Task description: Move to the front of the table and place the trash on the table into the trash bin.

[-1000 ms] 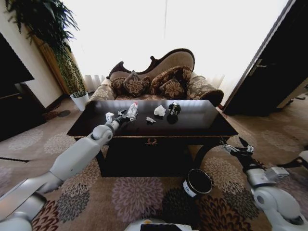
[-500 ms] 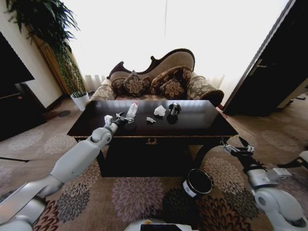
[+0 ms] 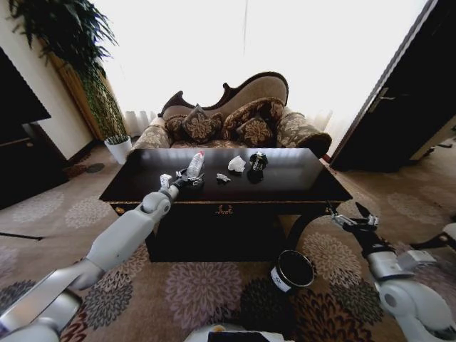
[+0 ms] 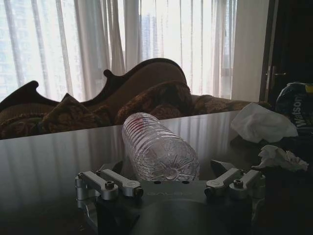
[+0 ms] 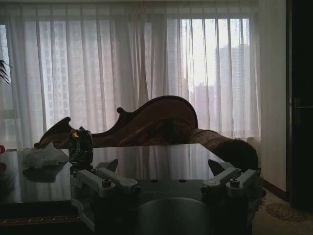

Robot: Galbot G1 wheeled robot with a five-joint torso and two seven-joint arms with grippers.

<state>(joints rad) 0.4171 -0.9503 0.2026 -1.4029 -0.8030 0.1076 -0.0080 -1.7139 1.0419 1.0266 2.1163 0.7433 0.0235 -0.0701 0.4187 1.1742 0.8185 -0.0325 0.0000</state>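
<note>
We see one clear plastic bottle lying on the table, long axis running from the left pincer toward the sofa, base nearest the pincer, cap end hard to make out. The left pincer's fingers are spread wide, flanking the bottle's base without gripping it. Beside it lie two white tissue wads and one black lump, partly cut off in the left wrist view. One trash bin stands on the carpet below. The right pincer hovers spread apart off the table's corner.
</note>
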